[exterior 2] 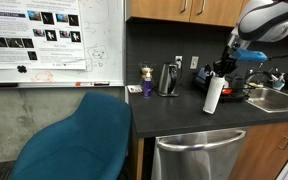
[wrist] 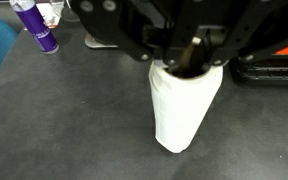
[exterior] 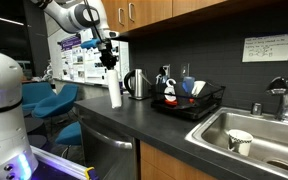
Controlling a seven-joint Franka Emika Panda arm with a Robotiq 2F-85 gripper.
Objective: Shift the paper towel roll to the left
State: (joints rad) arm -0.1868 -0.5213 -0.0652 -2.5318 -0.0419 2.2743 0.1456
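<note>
The paper towel roll [exterior: 115, 94] is a tall plain white cylinder hanging from my gripper above the dark countertop near its front edge; it also shows in an exterior view [exterior 2: 213, 95] and in the wrist view [wrist: 184, 105]. My gripper [exterior: 109, 62] is right above the roll's top, also seen in an exterior view [exterior 2: 222, 68]. In the wrist view the gripper [wrist: 191, 62] sits over the roll's top end, with the cardboard core visible between the fingers. The fingertips are hidden, but the roll is held off the countertop.
A steel kettle [exterior: 136, 84] with black handle stands behind the roll, also in an exterior view [exterior 2: 168, 79]. A dish rack [exterior: 189, 100] and sink [exterior: 246, 135] lie beyond. A purple bottle [exterior 2: 147, 82] stands by the counter end. A blue chair [exterior 2: 79, 135] is off the counter.
</note>
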